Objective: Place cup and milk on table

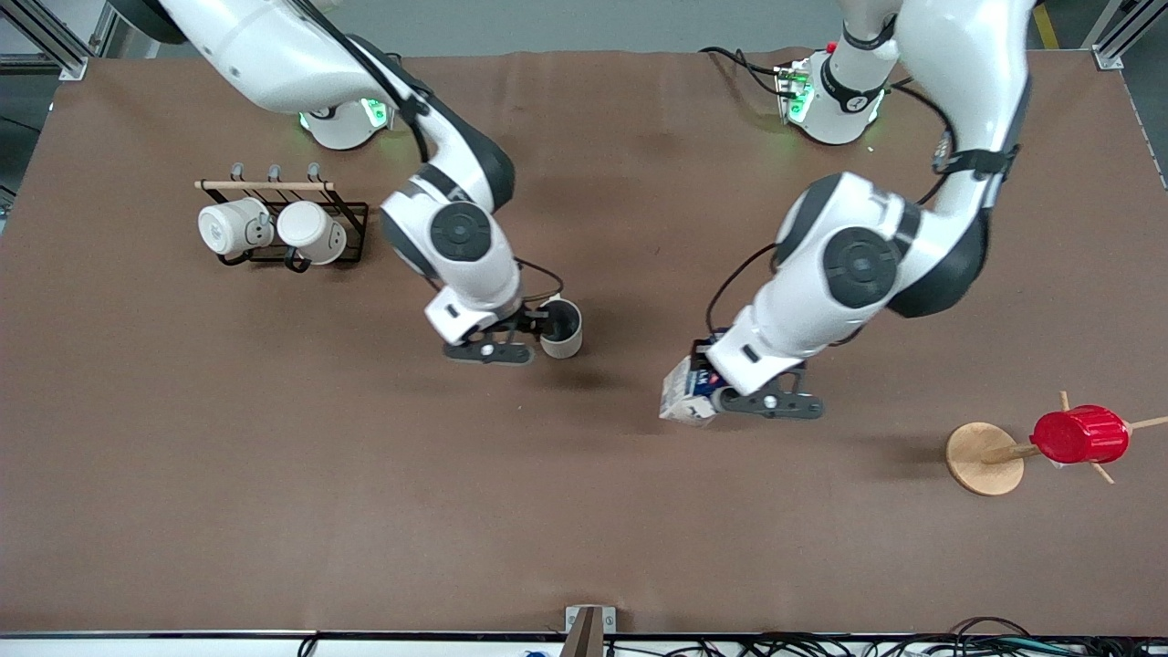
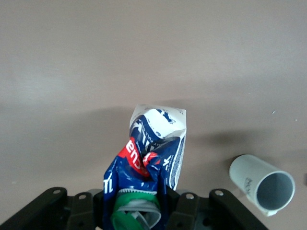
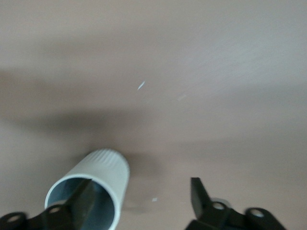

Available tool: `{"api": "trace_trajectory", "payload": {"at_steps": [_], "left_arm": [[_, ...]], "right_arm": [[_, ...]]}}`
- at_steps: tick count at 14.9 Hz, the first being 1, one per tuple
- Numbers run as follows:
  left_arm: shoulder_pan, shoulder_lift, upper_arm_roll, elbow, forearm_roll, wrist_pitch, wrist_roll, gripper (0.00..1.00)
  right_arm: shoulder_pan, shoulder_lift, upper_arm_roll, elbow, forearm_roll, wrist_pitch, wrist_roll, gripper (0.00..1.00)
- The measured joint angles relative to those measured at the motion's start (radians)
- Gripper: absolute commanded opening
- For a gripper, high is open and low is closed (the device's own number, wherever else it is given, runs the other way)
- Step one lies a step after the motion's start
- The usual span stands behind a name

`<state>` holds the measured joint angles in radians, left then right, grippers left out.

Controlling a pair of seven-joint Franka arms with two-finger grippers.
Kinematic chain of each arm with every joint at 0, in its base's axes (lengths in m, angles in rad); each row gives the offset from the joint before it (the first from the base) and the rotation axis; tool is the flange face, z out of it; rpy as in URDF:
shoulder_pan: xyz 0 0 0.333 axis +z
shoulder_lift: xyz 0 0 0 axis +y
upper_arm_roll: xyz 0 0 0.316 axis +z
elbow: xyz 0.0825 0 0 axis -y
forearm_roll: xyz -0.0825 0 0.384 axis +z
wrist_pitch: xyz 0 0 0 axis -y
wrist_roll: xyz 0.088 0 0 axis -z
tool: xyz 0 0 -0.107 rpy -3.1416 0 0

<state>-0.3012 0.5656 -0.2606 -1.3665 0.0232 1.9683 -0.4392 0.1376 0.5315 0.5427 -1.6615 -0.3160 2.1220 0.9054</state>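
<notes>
The cup (image 1: 563, 329) stands upright on the brown table (image 1: 274, 474), near the middle toward the right arm's end. My right gripper (image 1: 545, 321) is open above it: in the right wrist view (image 3: 141, 189) one finger (image 3: 80, 197) is above the cup (image 3: 103, 175), the other stands well apart outside. My left gripper (image 1: 710, 383) is shut on the milk (image 1: 684, 398), a crumpled blue and white carton held tilted, well above the table. In the left wrist view the gripper (image 2: 144, 201) clamps the milk (image 2: 153, 148) near its green cap. The cup (image 2: 261, 184) shows beside it.
A black wire rack (image 1: 351, 228) with a wooden bar holds two white mugs (image 1: 233, 226) (image 1: 310, 233) toward the right arm's end. A wooden peg stand (image 1: 984, 458) carries a red ribbed cup (image 1: 1079, 435) toward the left arm's end.
</notes>
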Motion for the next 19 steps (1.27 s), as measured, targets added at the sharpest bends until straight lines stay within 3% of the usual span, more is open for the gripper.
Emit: {"api": "trace_trajectory", "payload": {"at_steps": [3,6,10,14,17,19], "left_arm": [[-0.159,0.072,0.098,0.059,0.010,-0.011,-0.068,0.10],[-0.275,0.109,0.175,0.068,0.011,-0.014,-0.097,0.10],[-0.293,0.121,0.177,0.076,0.011,-0.016,-0.114,0.11],[-0.322,0.127,0.176,0.077,0.011,-0.022,-0.180,0.11],[-0.347,0.138,0.176,0.077,0.011,-0.022,-0.216,0.11],[-0.357,0.140,0.176,0.077,0.011,-0.022,-0.233,0.14]], "right_arm": [[-0.069,-0.138,-0.018,0.004,0.006,-0.119,-0.001,1.00],[-0.079,-0.248,-0.141,0.002,0.093,-0.161,-0.017,1.00],[-0.082,-0.374,-0.363,0.002,0.211,-0.307,-0.382,1.00],[-0.088,-0.471,-0.590,0.003,0.254,-0.412,-0.776,1.00],[-0.090,-0.503,-0.669,0.028,0.255,-0.490,-0.930,1.00],[-0.105,-0.509,-0.675,0.070,0.257,-0.558,-0.958,1.00]]}}
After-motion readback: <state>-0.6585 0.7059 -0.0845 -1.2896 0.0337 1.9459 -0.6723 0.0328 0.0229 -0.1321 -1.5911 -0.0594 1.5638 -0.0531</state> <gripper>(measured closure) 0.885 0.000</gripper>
